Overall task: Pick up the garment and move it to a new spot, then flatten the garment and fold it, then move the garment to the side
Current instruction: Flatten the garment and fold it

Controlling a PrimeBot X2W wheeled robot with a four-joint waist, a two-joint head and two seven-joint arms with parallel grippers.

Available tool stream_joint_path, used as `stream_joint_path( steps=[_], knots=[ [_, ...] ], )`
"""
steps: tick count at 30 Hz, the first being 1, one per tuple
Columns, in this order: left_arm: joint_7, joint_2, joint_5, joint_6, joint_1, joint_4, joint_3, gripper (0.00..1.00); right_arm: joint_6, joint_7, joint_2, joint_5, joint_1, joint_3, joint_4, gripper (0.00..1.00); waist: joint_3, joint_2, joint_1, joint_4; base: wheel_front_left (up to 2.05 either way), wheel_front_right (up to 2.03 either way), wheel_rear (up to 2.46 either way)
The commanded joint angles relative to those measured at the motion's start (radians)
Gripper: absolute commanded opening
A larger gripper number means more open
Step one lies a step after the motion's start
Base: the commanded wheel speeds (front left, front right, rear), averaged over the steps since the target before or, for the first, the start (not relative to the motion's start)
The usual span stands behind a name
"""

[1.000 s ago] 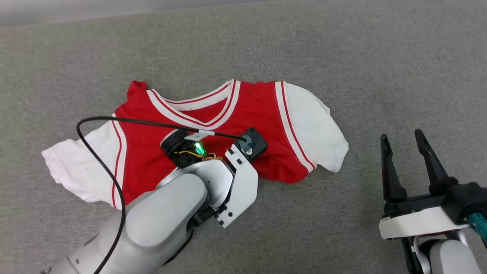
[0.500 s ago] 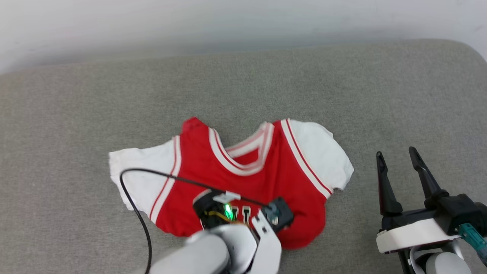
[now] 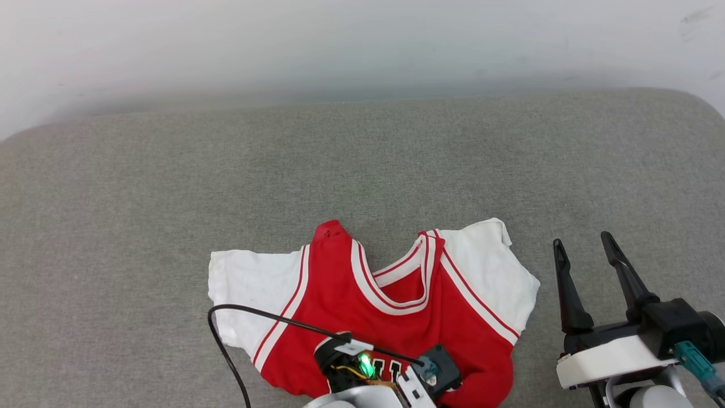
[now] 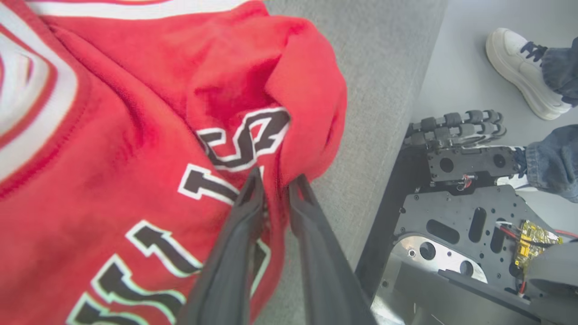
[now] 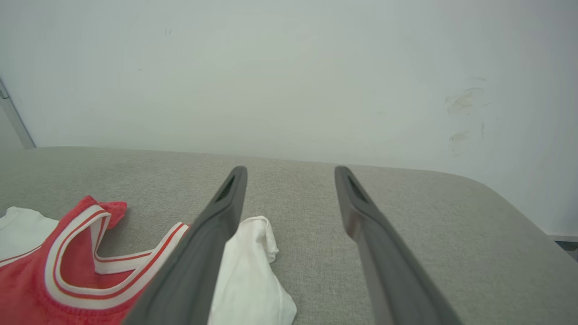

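Garment (image 3: 396,317): found front up on the grey tabletop (image 3: 170,187), close to the robot's edge, collar pointing toward the white wall (image 3: 340,45). Lay roughly spread across the top half, with one white sleeve (image 3: 249,283) flat toward robot's left and the other white sleeve (image 3: 493,272) toward robot's right, curled a bit at its tip. Showed striped V-neck trim (image 3: 391,297) lying open, with a red shoulder tab poking up beside it. Was bunched at the lower hem, red cloth humped into a fold over the black, white-outlined lettering (image 4: 253,135).

Left gripper (image 4: 276,183): pointed into that bunched hem. Fingers nearly together, narrow gap, fold of red cloth sandwiched in the gap and touching both. Read as a pinch on the garment. From the head view, wrist housing over the garment's lower middle, green light (image 3: 365,364) lit, black cable (image 3: 283,321) looping out across the left sleeve.

Right gripper (image 3: 582,241): held off to robot's right of the garment, over bare tabletop. Fingers spread wide, nothing between them, no contact with cloth. Sat near the right sleeve but clear of it.

Left wrist view: tabletop edge just beside the hem, then floor and the robot's dark base plate (image 4: 460,212). Beyond that, a person's white shoe (image 4: 515,67) and a blue jeans leg (image 4: 551,158).
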Motion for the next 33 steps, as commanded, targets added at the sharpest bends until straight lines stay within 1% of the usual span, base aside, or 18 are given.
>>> stream_joint_path(
  steps=[1,6,8,12,17,22,25,28,31,33],
  knots=[
    [-0.018,0.001,0.006,0.008,-0.006,0.002,0.01,1.0,-0.001,-0.002,-0.002,-0.006,0.008,-0.001,0.003,1.0,-0.006,0.0,0.0,0.005,0.0,0.0,0.0],
    [-0.128,0.005,0.007,0.047,-0.029,-0.02,0.08,1.0,-0.001,-0.002,-0.002,-0.007,0.017,-0.011,0.005,1.0,-0.031,0.0,0.0,0.029,0.0,0.0,0.0],
    [-0.187,0.012,0.003,0.075,-0.033,-0.035,0.128,1.0,-0.001,-0.002,-0.002,-0.006,0.019,-0.013,0.005,1.0,-0.04,0.0,0.0,0.037,0.0,0.0,0.0],
    [-0.32,0.047,-0.008,0.147,-0.035,-0.064,0.248,1.0,-0.001,-0.002,-0.002,-0.006,0.023,-0.025,-0.001,1.0,-0.06,0.0,0.0,0.057,0.0,0.0,0.0],
    [-0.509,0.124,-0.015,0.229,0.003,-0.089,0.4,1.0,-0.001,-0.002,-0.002,-0.009,0.028,-0.045,-0.005,1.0,-0.075,0.0,0.0,0.084,0.0,0.0,0.0],
    [-0.665,0.212,-0.025,0.289,0.081,-0.101,0.518,1.0,-0.001,-0.002,-0.002,-0.006,0.035,-0.06,-0.01,1.0,-0.086,0.0,0.0,0.109,0.0,0.0,0.0],
    [-0.712,0.254,-0.034,0.314,0.154,-0.123,0.569,1.0,-0.001,-0.002,-0.002,-0.003,0.037,-0.069,-0.015,1.0,-0.086,0.0,0.0,0.115,0.0,0.0,0.0],
    [-0.732,0.274,-0.045,0.322,0.232,-0.155,0.606,1.0,-0.001,-0.002,-0.002,0.0,0.036,-0.083,-0.025,1.0,-0.077,0.0,0.0,0.118,0.0,0.0,0.0],
    [-0.738,0.274,-0.05,0.332,0.304,-0.168,0.628,1.0,-0.001,-0.002,-0.002,0.002,0.04,-0.094,-0.032,1.0,-0.068,0.0,0.0,0.117,0.0,0.0,0.0],
    [-0.742,0.258,-0.057,0.336,0.338,-0.173,0.641,1.0,-0.001,-0.002,-0.002,0.004,0.039,-0.099,-0.034,1.0,-0.062,0.0,0.0,0.116,0.0,0.0,0.0]
  ],
)
